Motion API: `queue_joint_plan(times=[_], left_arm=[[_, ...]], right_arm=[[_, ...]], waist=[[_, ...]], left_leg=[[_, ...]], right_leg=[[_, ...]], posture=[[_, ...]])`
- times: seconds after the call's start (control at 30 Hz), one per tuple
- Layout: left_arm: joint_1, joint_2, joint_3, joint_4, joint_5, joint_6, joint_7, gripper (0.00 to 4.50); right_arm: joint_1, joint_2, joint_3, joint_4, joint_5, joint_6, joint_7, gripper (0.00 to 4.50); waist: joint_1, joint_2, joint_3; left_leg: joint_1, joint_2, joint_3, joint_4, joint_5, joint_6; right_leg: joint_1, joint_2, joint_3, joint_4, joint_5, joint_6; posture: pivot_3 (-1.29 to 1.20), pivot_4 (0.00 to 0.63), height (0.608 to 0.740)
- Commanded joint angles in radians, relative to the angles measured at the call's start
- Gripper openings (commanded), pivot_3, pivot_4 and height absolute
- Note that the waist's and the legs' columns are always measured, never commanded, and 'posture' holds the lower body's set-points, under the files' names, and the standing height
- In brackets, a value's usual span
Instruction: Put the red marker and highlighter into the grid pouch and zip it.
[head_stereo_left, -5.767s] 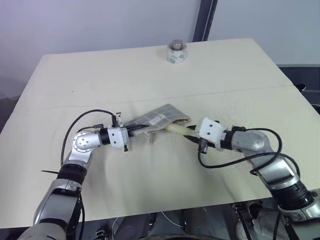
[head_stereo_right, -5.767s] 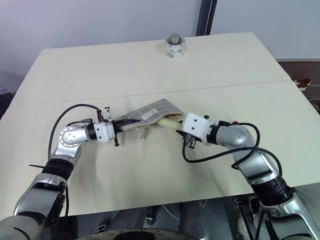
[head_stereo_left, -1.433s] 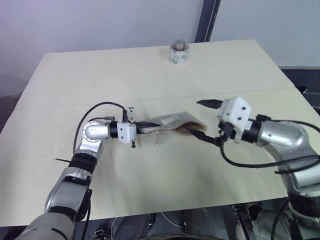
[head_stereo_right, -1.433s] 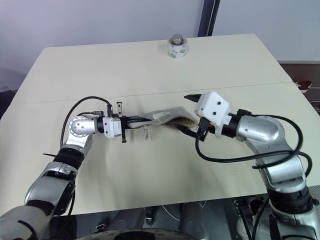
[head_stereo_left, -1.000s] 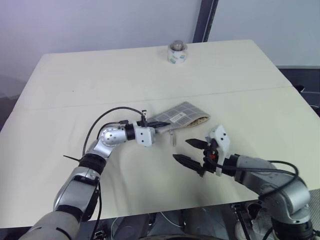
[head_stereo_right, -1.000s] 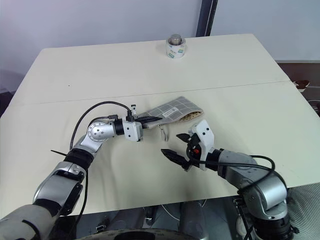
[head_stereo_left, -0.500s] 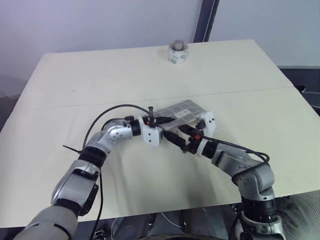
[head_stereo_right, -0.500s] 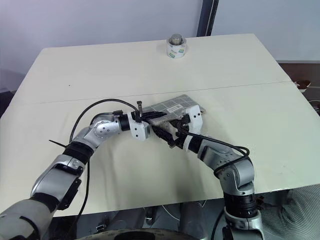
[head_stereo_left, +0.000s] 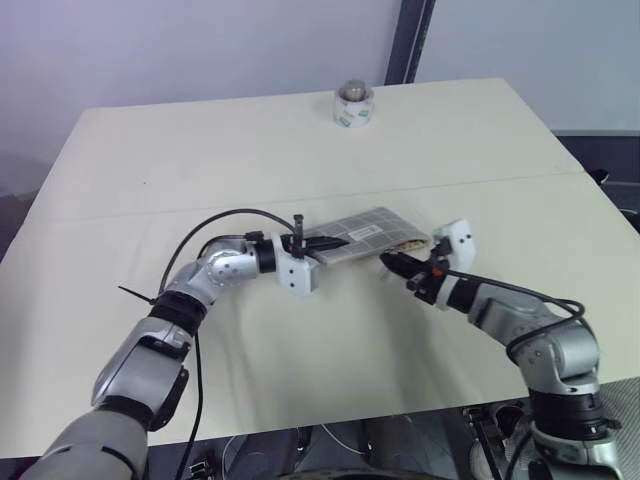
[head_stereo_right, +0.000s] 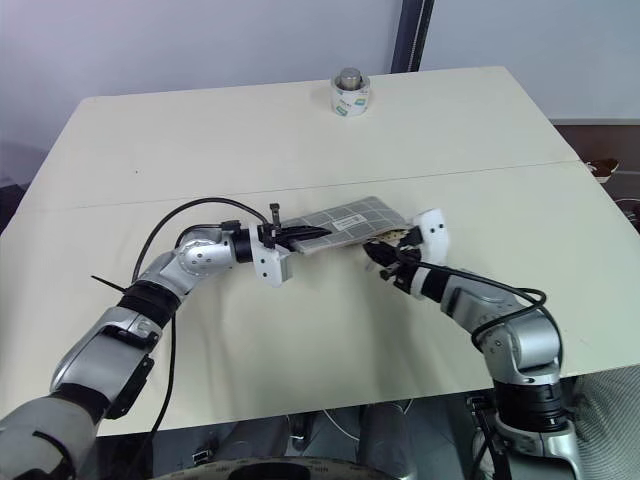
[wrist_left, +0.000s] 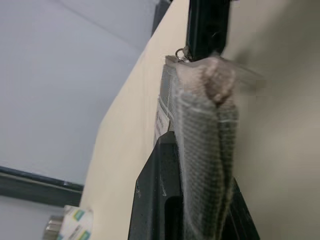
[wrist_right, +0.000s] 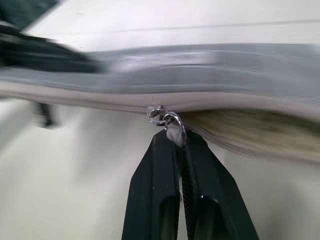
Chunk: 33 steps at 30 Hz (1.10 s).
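Note:
The grid pouch (head_stereo_left: 365, 230) is held just above the table between my two grippers, its zipper edge facing me. My left gripper (head_stereo_left: 325, 243) is shut on the pouch's left end, and the grey fabric (wrist_left: 205, 125) is pinched between its fingers. My right gripper (head_stereo_left: 387, 260) is at the front edge near the pouch's right end. It is shut on the zipper pull (wrist_right: 172, 131). To the right of the pull the mouth (wrist_right: 250, 132) gapes, showing a pale lining. The red marker and the highlighter are hidden.
A roll of tape (head_stereo_left: 352, 105) with a small grey object on top stands at the far edge of the cream table (head_stereo_left: 200, 150). The table's right edge (head_stereo_left: 600, 190) is close to my right arm.
My right gripper was open in front of the pouch. It came up to the pouch's front edge, shut on the zipper pull and shifted right. The left gripper kept its hold.

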<state>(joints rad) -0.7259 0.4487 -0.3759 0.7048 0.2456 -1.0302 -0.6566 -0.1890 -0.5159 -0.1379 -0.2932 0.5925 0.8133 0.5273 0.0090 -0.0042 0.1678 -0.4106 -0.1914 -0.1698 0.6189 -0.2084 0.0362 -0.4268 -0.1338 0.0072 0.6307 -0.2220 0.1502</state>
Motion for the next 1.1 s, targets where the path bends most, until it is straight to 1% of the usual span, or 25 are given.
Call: queue_joint_plan(times=[0.03,0.07,0.17,0.23,0.27,0.33,0.4,0.47,0.5,0.53,0.57,0.67,0.77,0.87,0.97,1.1], left_arm=[[0.039,0.061,0.028,0.017,-0.168,0.034,-0.128,0.00],[0.045,0.066,0.032,0.015,-0.197,0.042,-0.156,0.00],[0.064,0.072,0.069,0.006,-0.325,0.131,-0.253,0.00],[0.066,0.071,0.093,0.008,-0.372,0.174,-0.282,0.00],[0.068,0.069,0.100,0.006,-0.386,0.185,-0.295,0.32],[0.077,0.063,0.116,-0.008,-0.430,0.235,-0.346,1.05],[0.090,0.052,0.141,-0.023,-0.458,0.277,-0.366,2.07],[0.105,0.047,0.168,-0.037,-0.463,0.298,-0.361,3.06],[0.112,0.052,0.177,-0.040,-0.460,0.296,-0.369,3.60],[0.118,0.059,0.190,-0.034,-0.468,0.305,-0.383,4.12],[0.122,0.065,0.205,-0.026,-0.477,0.315,-0.393,4.47],[0.146,0.079,0.254,-0.035,-0.542,0.399,-0.452,4.47],[0.180,0.088,0.303,-0.090,-0.598,0.515,-0.472,4.47],[0.235,0.134,0.374,-0.169,-0.673,0.758,-0.444,4.47],[0.272,0.177,0.436,-0.194,-0.695,0.919,-0.399,4.47],[0.327,0.199,0.508,-0.253,-0.717,1.040,-0.347,4.47]], right_arm=[[0.020,-0.068,-0.069,0.048,-0.068,-0.076,0.000,0.06],[0.026,-0.082,-0.064,0.060,-0.085,-0.089,0.001,0.06],[0.029,-0.078,-0.076,0.076,-0.091,-0.108,-0.014,0.06],[0.033,-0.079,-0.073,0.069,-0.096,-0.124,-0.012,0.74],[0.035,-0.080,-0.073,0.067,-0.096,-0.126,-0.010,1.07],[0.046,-0.087,-0.069,0.055,-0.099,-0.135,0.007,2.10],[0.052,-0.091,-0.085,0.038,-0.085,-0.120,0.014,3.15],[0.069,-0.119,-0.100,0.016,-0.071,-0.105,0.042,4.17],[0.078,-0.133,-0.111,0.006,-0.063,-0.101,0.059,4.50],[0.085,-0.145,-0.127,0.003,-0.056,-0.100,0.071,4.50],[0.091,-0.155,-0.140,0.004,-0.054,-0.102,0.076,4.50],[0.118,-0.191,-0.166,-0.003,-0.047,-0.099,0.103,4.50],[0.153,-0.211,-0.203,-0.032,-0.017,-0.078,0.126,4.50],[0.262,-0.239,-0.313,-0.117,0.041,-0.074,0.186,4.50],[0.362,-0.270,-0.385,-0.156,0.066,-0.065,0.236,4.50],[0.409,-0.275,-0.451,-0.176,0.104,-0.066,0.260,4.50]], waist=[[0.001,0.000,0.000],[0.002,0.000,0.000],[0.002,0.000,0.000],[0.002,0.000,0.000],[0.001,0.000,0.000],[0.000,0.000,0.000],[0.002,0.000,0.000],[0.003,0.000,0.000],[0.004,0.000,0.000],[0.004,0.000,0.000],[0.004,0.000,0.000],[0.004,0.000,0.000],[0.002,0.000,0.000],[0.005,0.001,0.000],[0.004,0.000,0.000],[0.004,0.001,0.000]], left_leg=[[0.000,0.000,0.000,0.000,0.000,0.000],[0.000,0.000,0.000,0.000,0.000,0.000],[0.000,0.000,0.000,0.000,0.000,0.000],[0.000,0.000,0.000,0.001,0.000,0.000],[0.000,0.000,0.000,0.002,0.000,0.000],[0.000,0.000,0.000,0.002,0.000,0.000],[0.000,0.000,0.000,0.002,0.000,0.000],[0.000,0.000,0.000,0.002,0.000,0.000],[0.000,0.000,0.000,0.003,0.000,0.000],[0.000,0.000,0.000,0.003,0.000,0.000],[0.000,0.000,0.000,0.003,0.000,0.000],[0.000,0.000,0.000,0.003,0.000,0.001],[0.000,0.000,0.000,0.003,0.000,0.001],[0.000,0.000,0.000,0.002,0.000,0.001],[0.000,0.000,0.000,0.002,-0.001,0.002],[0.001,0.000,0.001,0.003,-0.002,0.000]], right_leg=[[0.000,0.000,0.000,0.000,0.000,0.000],[0.000,0.000,0.000,0.000,0.000,0.000],[0.000,0.000,0.000,0.000,0.000,0.000],[0.001,0.000,0.000,0.000,0.000,0.000],[0.001,0.000,0.000,0.000,0.000,0.000],[0.001,0.000,0.000,0.000,0.000,0.000],[0.001,0.000,0.000,0.000,0.000,0.000],[0.001,0.000,0.000,0.000,0.000,0.000],[0.001,0.000,0.000,0.000,0.000,0.000],[0.001,0.000,0.000,0.000,0.000,0.000],[0.001,0.000,0.001,0.000,0.000,0.000],[0.001,0.000,0.001,0.000,0.000,0.000],[0.001,0.000,0.001,0.000,0.000,0.000],[0.001,0.000,0.001,0.000,0.000,0.000],[0.001,0.001,0.002,0.000,0.000,0.000],[0.002,0.001,0.003,0.000,-0.001,0.000]], posture=[[0.00,0.150,0.740],[0.00,0.150,0.740],[0.00,0.150,0.740],[0.00,0.150,0.740],[0.00,0.150,0.740],[0.00,0.150,0.740],[0.00,0.150,0.740],[0.00,0.150,0.740],[0.00,0.150,0.740],[0.00,0.150,0.740],[0.00,0.150,0.740],[0.00,0.150,0.740],[0.00,0.150,0.740],[0.00,0.150,0.740],[0.00,0.150,0.740],[0.00,0.150,0.740]])
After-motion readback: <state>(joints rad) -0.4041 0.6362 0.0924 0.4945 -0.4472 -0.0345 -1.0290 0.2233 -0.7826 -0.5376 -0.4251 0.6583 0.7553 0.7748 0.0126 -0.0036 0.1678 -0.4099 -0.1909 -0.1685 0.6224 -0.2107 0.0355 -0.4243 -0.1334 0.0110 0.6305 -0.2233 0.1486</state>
